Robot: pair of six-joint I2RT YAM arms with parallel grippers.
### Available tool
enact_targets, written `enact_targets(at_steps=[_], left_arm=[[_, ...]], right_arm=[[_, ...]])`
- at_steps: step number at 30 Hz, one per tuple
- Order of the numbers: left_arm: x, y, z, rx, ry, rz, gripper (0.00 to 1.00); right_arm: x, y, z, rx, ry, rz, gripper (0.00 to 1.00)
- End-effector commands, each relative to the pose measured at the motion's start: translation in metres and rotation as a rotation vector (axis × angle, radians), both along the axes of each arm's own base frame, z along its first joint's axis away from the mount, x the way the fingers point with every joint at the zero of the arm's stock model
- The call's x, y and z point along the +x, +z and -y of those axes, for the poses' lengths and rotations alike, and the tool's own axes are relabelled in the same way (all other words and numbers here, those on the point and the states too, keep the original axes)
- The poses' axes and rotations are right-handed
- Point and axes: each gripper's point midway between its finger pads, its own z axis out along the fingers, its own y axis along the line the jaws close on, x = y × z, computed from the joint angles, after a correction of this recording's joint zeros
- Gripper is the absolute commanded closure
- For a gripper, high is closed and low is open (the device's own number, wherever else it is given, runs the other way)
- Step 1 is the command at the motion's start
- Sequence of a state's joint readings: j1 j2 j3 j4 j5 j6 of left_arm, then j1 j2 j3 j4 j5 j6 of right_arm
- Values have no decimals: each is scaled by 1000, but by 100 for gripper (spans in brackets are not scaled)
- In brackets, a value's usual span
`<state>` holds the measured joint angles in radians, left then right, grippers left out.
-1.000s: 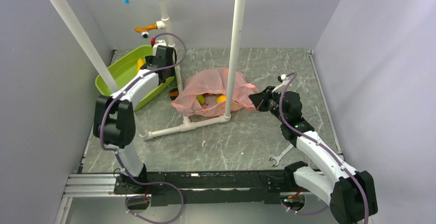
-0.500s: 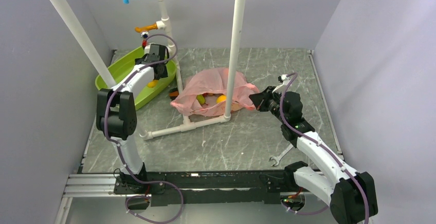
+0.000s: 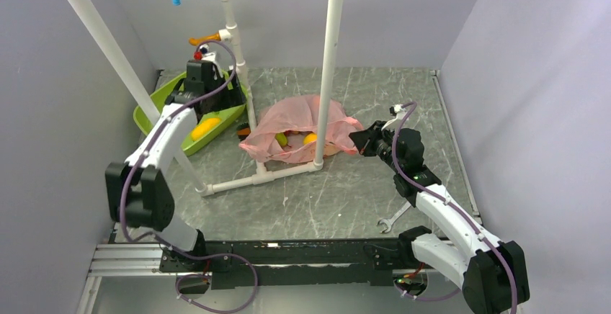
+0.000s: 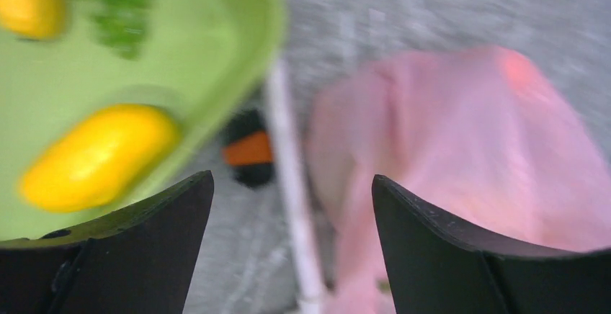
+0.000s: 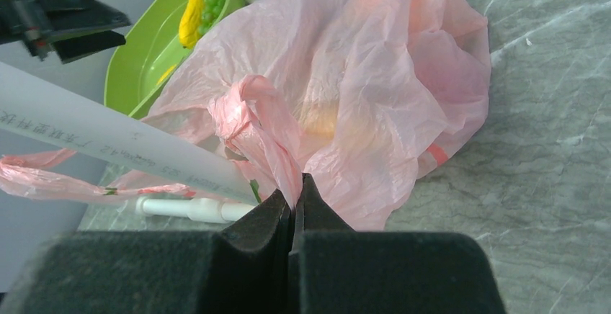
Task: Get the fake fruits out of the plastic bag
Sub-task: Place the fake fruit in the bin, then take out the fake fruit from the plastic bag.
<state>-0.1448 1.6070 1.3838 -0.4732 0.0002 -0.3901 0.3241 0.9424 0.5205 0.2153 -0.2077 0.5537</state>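
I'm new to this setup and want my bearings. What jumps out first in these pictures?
The crinkly pink bag lies mid-table by the white pipe, with the right hand shut on its right edge. At far left a lime-green tub holds a yellow fruit, and the left hand hangs open above it.

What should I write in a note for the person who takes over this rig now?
Left gripper: open, empty, above the green tray.
Right gripper: shut on a fold of the plastic bag.
Done: the yellow-orange mango lies in the tray.
Left: a yellow fruit shows in the bag's mouth; take it out, with any others hidden inside.
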Motion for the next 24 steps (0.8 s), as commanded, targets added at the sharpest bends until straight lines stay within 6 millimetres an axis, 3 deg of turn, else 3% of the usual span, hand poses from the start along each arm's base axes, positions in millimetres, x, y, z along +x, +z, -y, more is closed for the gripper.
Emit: enact_targets(at_steps=[1, 6, 8, 11, 17, 24], left_arm=[[-46, 53, 82, -340, -371, 115, 15], [-99, 79, 136, -365, -616, 180, 22], [-121, 79, 159, -329, -700, 199, 24], [-137, 71, 175, -309, -749, 212, 29], [-141, 43, 186, -298, -764, 149, 42], [-117, -2, 208, -252, -765, -71, 56]], right_arm=[[4, 9, 3, -12, -14, 35, 100], [5, 8, 3, -11, -15, 37, 100], [5, 9, 3, -11, -16, 38, 100], [5, 9, 3, -9, -16, 39, 100], [3, 11, 3, -4, -15, 43, 100], [1, 12, 4, 0, -18, 44, 100]])
